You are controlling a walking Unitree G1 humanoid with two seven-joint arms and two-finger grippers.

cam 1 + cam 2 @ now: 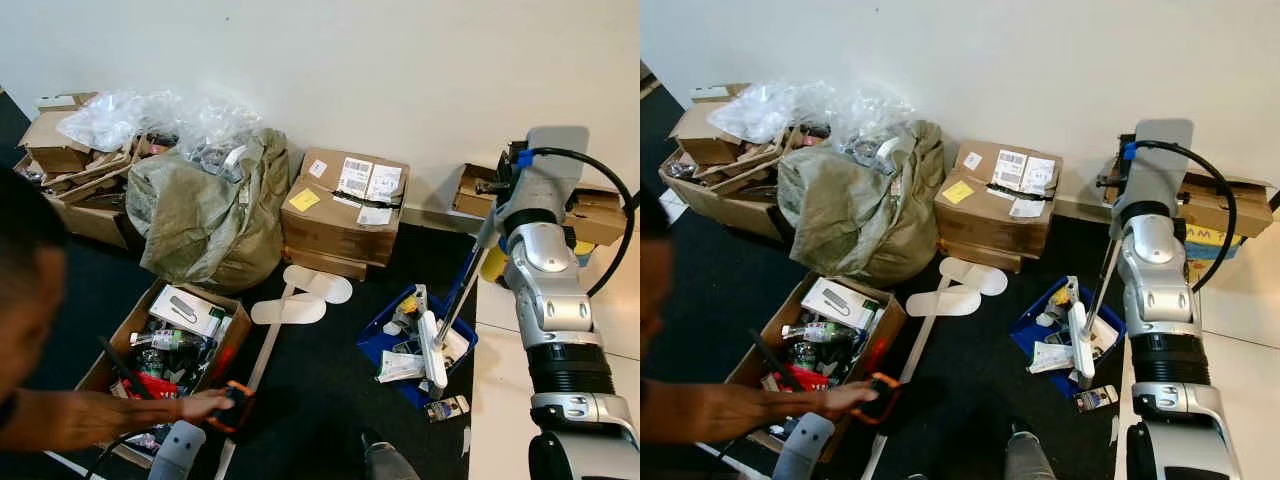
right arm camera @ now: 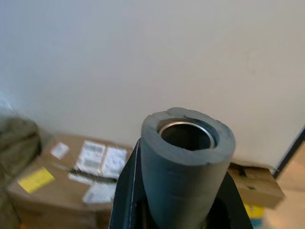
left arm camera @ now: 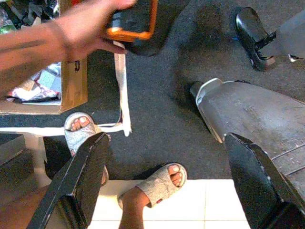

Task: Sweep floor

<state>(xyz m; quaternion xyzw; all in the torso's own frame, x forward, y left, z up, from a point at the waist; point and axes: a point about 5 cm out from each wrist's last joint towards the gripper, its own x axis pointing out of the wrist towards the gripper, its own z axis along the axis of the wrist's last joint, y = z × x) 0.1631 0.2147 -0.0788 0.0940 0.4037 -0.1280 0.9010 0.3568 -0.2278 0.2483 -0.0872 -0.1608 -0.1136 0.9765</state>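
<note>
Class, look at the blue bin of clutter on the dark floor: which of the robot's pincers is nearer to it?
Right. The right pincer grips a grey-handled pole whose lower end reaches the blue bin. The left pincer hangs open across the floor by the cardboard box, near a person's hand.

A plain white wall (image 1: 330,60) rises behind dark carpet (image 1: 320,400) bordered by pale floor tiles (image 1: 495,400)
</note>
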